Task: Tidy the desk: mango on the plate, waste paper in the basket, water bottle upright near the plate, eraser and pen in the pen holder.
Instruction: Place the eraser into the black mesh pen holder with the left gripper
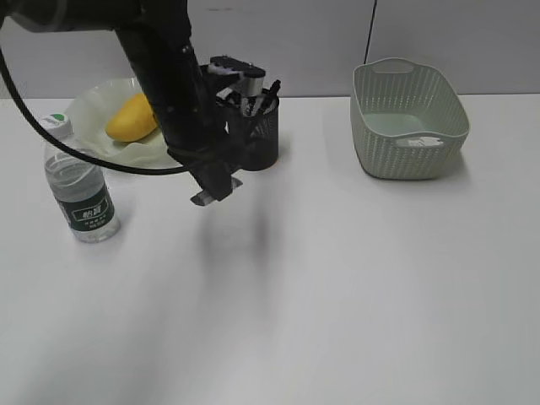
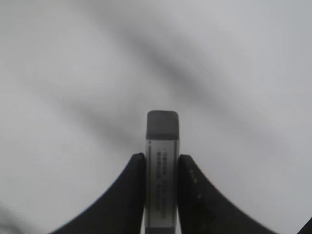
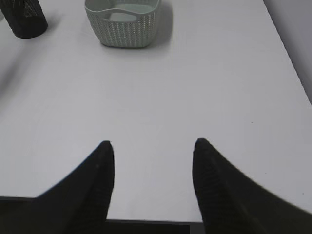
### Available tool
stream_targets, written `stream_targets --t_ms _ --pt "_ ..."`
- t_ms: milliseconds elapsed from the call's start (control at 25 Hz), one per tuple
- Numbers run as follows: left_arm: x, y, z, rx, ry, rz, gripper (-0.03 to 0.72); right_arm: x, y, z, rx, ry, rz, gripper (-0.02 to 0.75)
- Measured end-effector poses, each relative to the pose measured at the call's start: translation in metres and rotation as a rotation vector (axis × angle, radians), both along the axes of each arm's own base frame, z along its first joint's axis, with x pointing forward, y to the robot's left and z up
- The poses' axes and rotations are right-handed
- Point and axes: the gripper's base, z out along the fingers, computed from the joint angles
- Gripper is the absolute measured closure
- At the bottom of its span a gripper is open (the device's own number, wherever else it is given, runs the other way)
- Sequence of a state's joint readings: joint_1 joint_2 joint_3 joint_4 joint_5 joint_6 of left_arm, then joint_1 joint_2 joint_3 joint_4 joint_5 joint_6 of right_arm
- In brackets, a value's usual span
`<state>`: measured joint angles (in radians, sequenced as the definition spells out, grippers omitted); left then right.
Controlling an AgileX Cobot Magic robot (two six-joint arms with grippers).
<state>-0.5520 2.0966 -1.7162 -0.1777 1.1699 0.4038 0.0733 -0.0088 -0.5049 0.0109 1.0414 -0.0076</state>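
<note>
While the left gripper [image 2: 162, 163] is held above the desk [image 1: 337, 278] just in front of the pen holder [image 1: 257, 139], an eraser [image 2: 162, 170] is pinched between its jaws, a grey tip and printed white sleeve being seen in the left wrist view. The mango [image 1: 132, 118] is seen lying on the plate [image 1: 93, 105] near the far left corner. The bottle [image 1: 78, 181] is stood upright by the left edge, just in front of the plate. The basket [image 1: 409, 118] is placed near the far right corner, something white showing inside it. The right gripper [image 3: 152, 148] is held spread and empty over the near edge
</note>
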Motion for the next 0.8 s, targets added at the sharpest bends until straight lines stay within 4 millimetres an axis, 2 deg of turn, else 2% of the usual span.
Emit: stream_targets --t_ms 240,480,800 --pt "0.005 -0.009 0.02 -0.118 -0.107 0.199 0.532 0.0 0.0 0.0 0.0 0.0 0.0 0.321" --pt "0.011 -0.025 0.049 -0.336 -0.263 0.287 0.532 0.0 0.0 0.0 0.0 0.0 0.0 0.321" --pt "0.035 -0.03 0.069 -0.535 -0.532 0.36 0.532 0.0 0.0 0.0 0.0 0.0 0.0 0.321"
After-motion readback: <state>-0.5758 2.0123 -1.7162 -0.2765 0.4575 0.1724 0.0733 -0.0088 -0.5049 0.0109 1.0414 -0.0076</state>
